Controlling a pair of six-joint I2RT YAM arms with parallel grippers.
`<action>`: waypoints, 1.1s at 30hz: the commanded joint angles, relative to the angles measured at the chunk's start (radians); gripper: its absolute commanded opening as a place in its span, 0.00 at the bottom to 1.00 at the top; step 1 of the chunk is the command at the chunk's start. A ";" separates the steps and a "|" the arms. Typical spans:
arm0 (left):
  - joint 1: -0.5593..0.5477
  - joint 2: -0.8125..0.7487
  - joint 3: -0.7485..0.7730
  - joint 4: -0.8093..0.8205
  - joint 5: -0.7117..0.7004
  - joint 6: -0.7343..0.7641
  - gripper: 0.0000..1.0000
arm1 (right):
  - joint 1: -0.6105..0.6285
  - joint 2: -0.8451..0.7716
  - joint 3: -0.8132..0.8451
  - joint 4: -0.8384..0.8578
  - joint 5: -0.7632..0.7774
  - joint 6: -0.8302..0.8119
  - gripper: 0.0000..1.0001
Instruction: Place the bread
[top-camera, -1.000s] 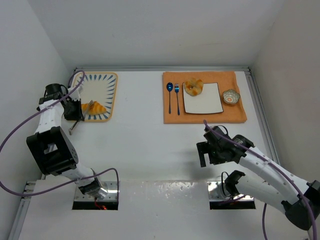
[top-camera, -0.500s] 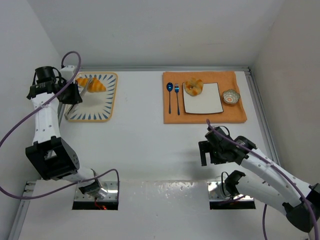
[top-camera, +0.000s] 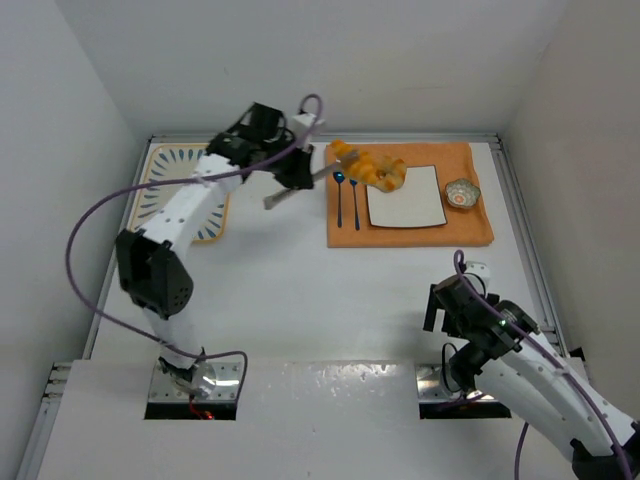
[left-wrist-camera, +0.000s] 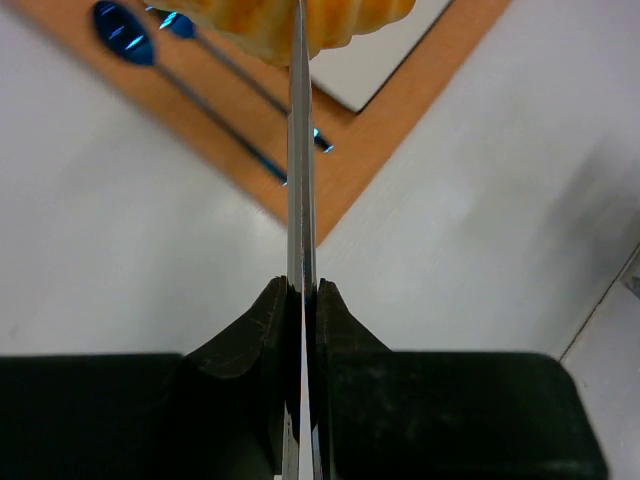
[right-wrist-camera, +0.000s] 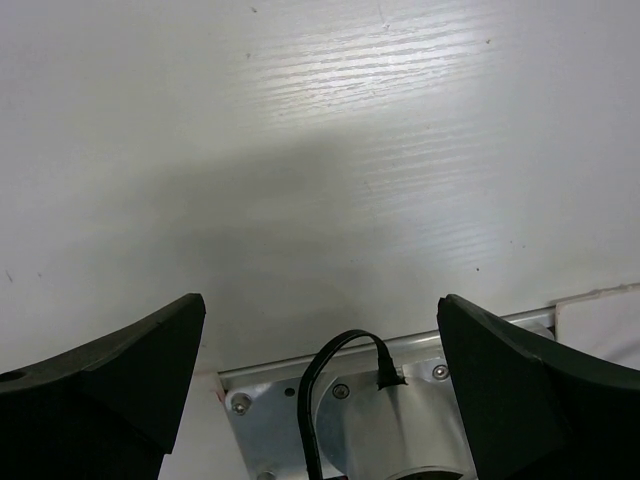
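Golden croissant (top-camera: 350, 157) ×1, bun (top-camera: 390, 175) ×1 | left end effector (left-wrist-camera: 302, 290) clamped on metal tool (left-wrist-camera: 300, 150) | right end effector (right-wrist-camera: 320, 330) apart

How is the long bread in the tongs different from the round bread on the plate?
The croissant is long and ridged; the bun is round and knotted. The croissant is pinched in the metal tongs, beside the white plate; the bun sits on the plate's corner with nothing holding it. Both are golden-brown.
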 joint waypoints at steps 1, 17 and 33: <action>-0.141 0.119 0.085 0.157 -0.035 -0.092 0.00 | -0.005 0.020 -0.015 -0.054 0.008 0.031 1.00; -0.350 0.504 0.315 0.279 -0.194 -0.197 0.00 | -0.008 0.103 0.077 -0.097 0.010 -0.058 1.00; -0.350 0.339 0.316 0.251 -0.124 -0.197 0.51 | -0.007 0.099 0.077 -0.072 -0.061 -0.065 1.00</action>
